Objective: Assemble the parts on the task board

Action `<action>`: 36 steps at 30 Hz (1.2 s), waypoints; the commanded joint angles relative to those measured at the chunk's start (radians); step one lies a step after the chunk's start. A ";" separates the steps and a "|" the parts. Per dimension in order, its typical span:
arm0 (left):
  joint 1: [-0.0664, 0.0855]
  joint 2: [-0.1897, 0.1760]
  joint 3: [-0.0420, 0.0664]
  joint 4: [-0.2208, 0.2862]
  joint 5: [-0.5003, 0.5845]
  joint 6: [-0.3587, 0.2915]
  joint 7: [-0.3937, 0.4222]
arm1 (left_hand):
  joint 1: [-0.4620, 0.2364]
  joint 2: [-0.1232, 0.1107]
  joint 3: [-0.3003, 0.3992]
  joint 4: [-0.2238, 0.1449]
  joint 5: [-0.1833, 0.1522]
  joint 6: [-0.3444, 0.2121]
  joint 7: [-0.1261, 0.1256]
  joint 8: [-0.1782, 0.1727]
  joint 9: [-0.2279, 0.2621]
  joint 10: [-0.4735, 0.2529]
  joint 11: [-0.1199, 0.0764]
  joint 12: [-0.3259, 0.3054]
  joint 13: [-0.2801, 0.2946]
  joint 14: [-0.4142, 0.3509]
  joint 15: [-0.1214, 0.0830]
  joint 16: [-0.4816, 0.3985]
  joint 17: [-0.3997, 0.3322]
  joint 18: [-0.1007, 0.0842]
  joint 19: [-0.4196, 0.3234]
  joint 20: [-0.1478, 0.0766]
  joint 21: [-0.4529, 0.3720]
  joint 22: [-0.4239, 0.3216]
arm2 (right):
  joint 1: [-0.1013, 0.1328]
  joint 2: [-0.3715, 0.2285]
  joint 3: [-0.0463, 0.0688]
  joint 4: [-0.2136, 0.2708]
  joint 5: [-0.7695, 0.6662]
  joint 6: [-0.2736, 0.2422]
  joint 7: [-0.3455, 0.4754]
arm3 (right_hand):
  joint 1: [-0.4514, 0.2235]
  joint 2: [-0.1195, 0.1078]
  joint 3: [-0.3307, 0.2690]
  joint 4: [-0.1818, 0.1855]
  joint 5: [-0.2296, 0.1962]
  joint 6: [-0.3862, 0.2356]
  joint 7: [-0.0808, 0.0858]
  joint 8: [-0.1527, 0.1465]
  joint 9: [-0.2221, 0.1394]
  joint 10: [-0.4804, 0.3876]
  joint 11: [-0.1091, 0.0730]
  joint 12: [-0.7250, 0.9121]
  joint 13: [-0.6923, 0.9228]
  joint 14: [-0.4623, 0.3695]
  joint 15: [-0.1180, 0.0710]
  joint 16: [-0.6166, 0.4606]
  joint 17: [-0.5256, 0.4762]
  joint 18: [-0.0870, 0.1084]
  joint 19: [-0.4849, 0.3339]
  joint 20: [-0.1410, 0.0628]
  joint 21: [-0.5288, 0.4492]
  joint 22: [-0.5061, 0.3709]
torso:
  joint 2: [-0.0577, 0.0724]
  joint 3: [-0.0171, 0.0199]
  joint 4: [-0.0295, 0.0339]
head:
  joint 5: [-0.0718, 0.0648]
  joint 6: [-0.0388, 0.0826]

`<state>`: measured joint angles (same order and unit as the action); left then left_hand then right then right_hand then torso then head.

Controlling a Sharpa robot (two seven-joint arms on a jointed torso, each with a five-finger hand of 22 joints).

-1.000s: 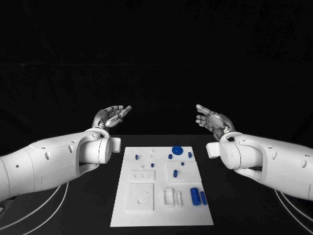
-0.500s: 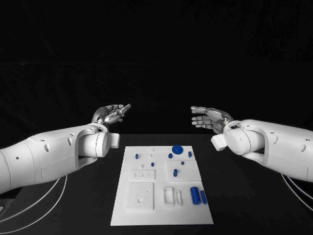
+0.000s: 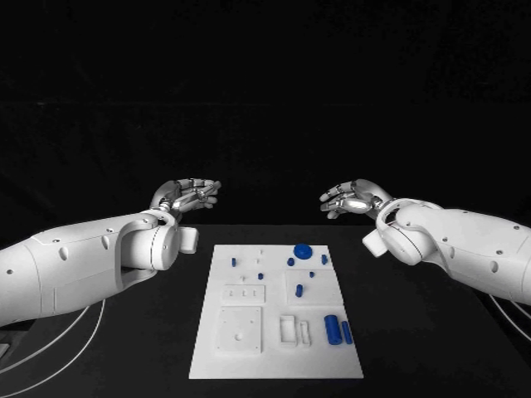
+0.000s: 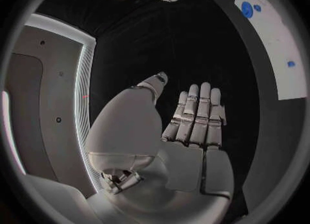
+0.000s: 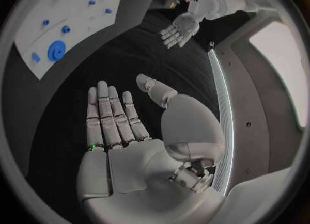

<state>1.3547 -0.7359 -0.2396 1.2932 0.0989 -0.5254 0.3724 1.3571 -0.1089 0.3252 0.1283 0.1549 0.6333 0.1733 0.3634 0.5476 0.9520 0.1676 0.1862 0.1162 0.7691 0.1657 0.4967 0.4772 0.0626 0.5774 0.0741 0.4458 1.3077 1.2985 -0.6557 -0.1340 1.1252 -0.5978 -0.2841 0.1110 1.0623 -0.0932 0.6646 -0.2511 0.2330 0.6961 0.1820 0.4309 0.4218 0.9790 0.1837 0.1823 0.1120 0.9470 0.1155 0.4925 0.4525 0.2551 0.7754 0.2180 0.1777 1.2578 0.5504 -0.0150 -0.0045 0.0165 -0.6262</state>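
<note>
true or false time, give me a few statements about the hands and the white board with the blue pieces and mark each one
1. Both hands hold nothing. True: the left hand and right hand are empty.
2. The round blue disc sits at the board's far end. True.
3. The right hand is pressing on the white board. False: it hangs past the board's far edge, touching nothing.
4. The long blue pieces lie on the black table. False: they lie on the board, near the robot.

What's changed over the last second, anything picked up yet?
Nothing picked up. The right hand has turned from palm-inward to palm-down, still raised beyond the task board. The left hand has rolled over slightly too. Both hold nothing, fingers apart. The blue parts, including the round blue disc, lie where they were.
</note>
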 commanded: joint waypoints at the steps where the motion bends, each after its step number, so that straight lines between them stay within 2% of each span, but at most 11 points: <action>1: 0.002 -0.010 0.001 0.025 -0.077 0.092 0.033 | 0.023 0.019 -0.015 -0.038 0.006 0.050 0.031 0.004 -0.012 0.055 -0.012 0.016 0.002 0.049 -0.014 0.005 -0.003 0.025 0.059 -0.014 0.008 -0.004 | -0.001 0.008 0.001 -0.004 -0.331 0.008 0.046 | -0.003 -0.013 0.011 0.001 0.017 0.048 0.010 0.003 -0.007 0.054 -0.020 0.005 0.005 0.120 -0.058 0.053 0.044 0.007 0.140 -0.040 0.047 -0.004 | 0.013 -0.0016 0.0068 | -0.001 0.006; 2: 0.002 -0.018 0.001 0.037 -0.091 0.100 0.032 | 0.028 0.029 -0.026 -0.061 0.007 0.074 0.024 -0.001 -0.024 0.076 -0.017 0.017 -0.001 0.069 -0.020 0.000 -0.007 0.026 0.080 -0.020 0.005 -0.015 | -0.001 0.013 0.001 -0.005 -0.379 0.013 0.041 | 0.014 -0.017 0.013 -0.005 0.007 0.072 0.002 0.007 -0.008 0.080 -0.041 0.008 0.009 0.214 -0.081 0.105 0.079 0.007 0.238 -0.074 0.094 0.007 | 0.016 -0.0018 0.0088 | -0.002 0.006; 5: 0.002 -0.040 0.001 0.069 -0.116 0.112 0.036 | 0.042 0.045 -0.031 -0.103 0.001 0.104 0.018 -0.008 -0.039 0.108 -0.026 0.019 -0.005 0.127 -0.043 0.016 0.001 0.031 0.133 -0.037 0.022 -0.018 | -0.001 0.020 0.002 -0.001 -0.582 0.019 -0.001 | 0.031 -0.025 0.004 -0.013 -0.004 0.093 -0.001 0.009 -0.009 0.113 -0.066 0.016 0.015 0.325 -0.105 0.181 0.127 0.007 0.361 -0.121 0.159 0.027 | 0.026 -0.0026 0.0150 | -0.007 0.014; 6: 0.002 -0.044 0.001 0.075 -0.117 0.116 0.038 | 0.047 0.050 -0.030 -0.119 -0.003 0.108 0.018 -0.013 -0.045 0.112 -0.027 0.017 -0.007 0.137 -0.047 0.016 0.003 0.030 0.142 -0.041 0.024 -0.020 | -0.001 0.022 0.002 -0.001 -0.625 0.018 -0.009 | 0.060 -0.035 -0.002 -0.033 -0.010 0.103 -0.002 0.009 -0.011 0.126 -0.082 0.017 0.018 0.408 -0.117 0.258 0.170 0.007 0.456 -0.161 0.219 0.053 | 0.033 -0.0028 0.0189 | -0.009 0.019; 7: 0.003 -0.049 0.001 0.081 -0.117 0.119 0.038 | 0.047 0.052 -0.029 -0.130 -0.004 0.111 0.018 -0.017 -0.049 0.114 -0.028 0.015 -0.008 0.140 -0.047 0.013 0.003 0.028 0.145 -0.043 0.023 -0.022 | -0.001 0.026 0.002 -0.003 -0.659 0.020 -0.016 | 0.067 -0.031 -0.002 -0.034 -0.010 0.113 -0.004 0.009 -0.012 0.136 -0.084 0.017 0.020 0.418 -0.130 0.288 0.192 0.007 0.487 -0.180 0.241 0.065 | 0.039 -0.0032 0.0230 | -0.013 0.024; 9: 0.003 -0.062 0.002 0.100 -0.117 0.143 0.032 | 0.047 0.054 -0.023 -0.157 -0.008 0.116 0.016 -0.025 -0.058 0.114 -0.028 0.006 -0.013 0.143 -0.047 0.005 0.002 0.022 0.147 -0.046 0.019 -0.026 | 0.000 0.030 0.004 -0.001 -0.719 0.020 -0.042 | 0.083 -0.044 -0.006 -0.032 -0.020 0.140 -0.010 0.007 -0.015 0.166 -0.097 0.017 0.026 0.449 -0.147 0.407 0.274 0.007 0.569 -0.230 0.319 0.078 | 0.044 -0.0036 0.0269 | -0.017 0.027; 10: 0.003 -0.072 0.002 0.115 -0.117 0.154 0.032 | 0.039 0.056 -0.019 -0.171 -0.008 0.120 0.016 -0.031 -0.064 0.116 -0.028 0.002 -0.015 0.145 -0.047 -0.001 0.002 0.019 0.149 -0.048 0.017 -0.028 | 0.000 0.032 0.006 0.002 -0.752 0.010 -0.058 | 0.087 -0.051 -0.005 -0.039 -0.026 0.146 -0.012 0.003 -0.018 0.175 -0.101 0.014 0.028 0.433 -0.148 0.441 0.301 0.007 0.575 -0.240 0.343 0.082 | 0.049 -0.0040 0.0294 | -0.019 0.030; 17: 0.006 -0.115 0.003 0.209 -0.131 0.190 0.045 | -0.034 0.045 0.002 -0.222 0.016 0.120 0.026 -0.055 -0.088 0.116 -0.014 -0.022 -0.028 0.165 -0.053 -0.015 0.011 0.010 0.162 -0.060 0.019 -0.031 | 0.000 0.049 0.010 0.008 -0.910 -0.004 -0.096 | 0.097 -0.068 0.032 -0.036 -0.089 0.175 -0.019 -0.017 -0.028 0.227 -0.111 -0.003 0.040 0.387 -0.156 0.534 0.360 0.007 0.563 -0.251 0.449 0.079 | 0.086 -0.0068 0.0429 | -0.033 0.049; 21: 0.006 -0.130 0.006 0.256 -0.131 0.196 0.049 | -0.076 0.045 0.031 -0.264 0.020 0.126 0.025 -0.061 -0.096 0.118 -0.015 -0.034 -0.033 0.138 -0.039 -0.050 0.007 0.006 0.142 -0.049 0.004 -0.037 | -0.001 0.055 0.010 0.016 -0.969 0.002 -0.103 | 0.092 -0.071 0.038 -0.034 -0.104 0.179 -0.019 -0.023 -0.030 0.221 -0.107 -0.022 0.036 0.387 -0.153 0.549 0.359 0.007 0.561 -0.257 0.477 0.078 | 0.110 -0.0068 0.0515 | -0.036 0.065; 27: 0.009 -0.139 0.010 0.283 -0.133 0.192 0.044 | -0.132 0.050 0.075 -0.325 0.019 0.128 0.026 -0.066 -0.102 0.123 -0.011 -0.047 -0.038 0.145 -0.036 -0.073 0.016 0.012 0.145 -0.045 0.006 -0.034 | -0.006 0.081 0.010 0.006 -1.050 0.011 -0.142 | 0.087 -0.077 0.049 -0.029 -0.144 0.184 -0.020 -0.032 -0.033 0.219 -0.102 -0.048 0.027 0.383 -0.148 0.565 0.350 0.007 0.560 -0.266 0.509 0.076 | 0.143 -0.0100 0.0523 | -0.037 0.082; 36: 0.009 -0.127 0.010 0.272 -0.129 0.194 0.043 | -0.158 0.050 0.089 -0.345 0.016 0.125 0.029 -0.069 -0.104 0.121 -0.008 -0.054 -0.040 0.144 -0.035 -0.082 0.021 0.012 0.144 -0.044 0.006 -0.031 | -0.012 0.106 0.010 -0.018 -1.115 0.006 -0.181 | 0.084 -0.093 0.062 -0.022 -0.160 0.185 -0.022 -0.039 -0.035 0.205 -0.094 -0.071 0.018 0.381 -0.140 0.576 0.342 0.007 0.556 -0.265 0.524 0.075 | 0.174 -0.0180 0.0575 | -0.041 0.086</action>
<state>1.3620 -0.8654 -0.2305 1.5657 -0.0259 -0.3512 0.4008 1.2054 -0.0586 0.4157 -0.2109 0.1712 0.7538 0.1978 0.3011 0.4448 1.0738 0.1535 0.1372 0.0775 0.9094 0.1307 0.4184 0.4969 0.0619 0.7220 0.0288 0.4490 1.2749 1.2882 -0.5531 -0.1245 1.1083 -1.6470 -0.2847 -0.0345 1.1461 -0.1759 0.7235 -0.2717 0.0775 0.8748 0.1591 0.3965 0.3874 1.1899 0.0858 0.1159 0.1304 1.3316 -0.0369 1.0633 0.7948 0.2190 1.3134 -0.0256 0.6973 1.3077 0.7096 -0.0298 0.0501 -0.0222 -0.5402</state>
